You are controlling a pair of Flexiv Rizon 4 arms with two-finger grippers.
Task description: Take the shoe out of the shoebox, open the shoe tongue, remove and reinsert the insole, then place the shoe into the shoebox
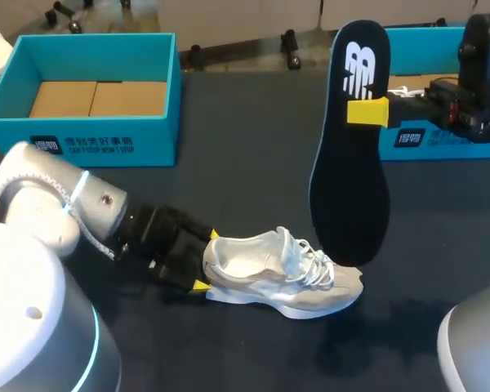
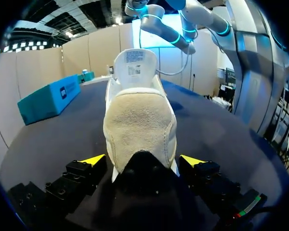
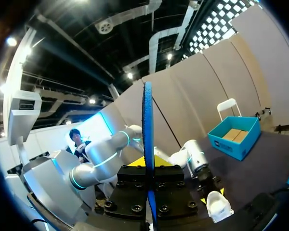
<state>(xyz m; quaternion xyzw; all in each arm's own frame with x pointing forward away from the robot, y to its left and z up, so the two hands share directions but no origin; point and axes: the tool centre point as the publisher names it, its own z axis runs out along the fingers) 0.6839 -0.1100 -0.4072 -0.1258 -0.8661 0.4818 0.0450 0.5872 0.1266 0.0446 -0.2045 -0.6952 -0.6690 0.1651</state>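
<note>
Left jaws clamp heel of your cream suede sneaker (image 1: 282, 273), bracing it on dark surface (image 1: 229, 188). Right jaws pinch black foam insole (image 1: 351, 188) upright, likely ready for reinsertion.

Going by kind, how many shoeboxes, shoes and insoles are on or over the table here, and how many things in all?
teal shoeboxes: 2
shoe: 1
insole: 1
Total: 4

Cream shoe (image 1: 282, 273), black insole (image 1: 349, 163) with a white logo — teal box (image 1: 106, 135), brown inside — dark desk (image 1: 245, 163).
</note>
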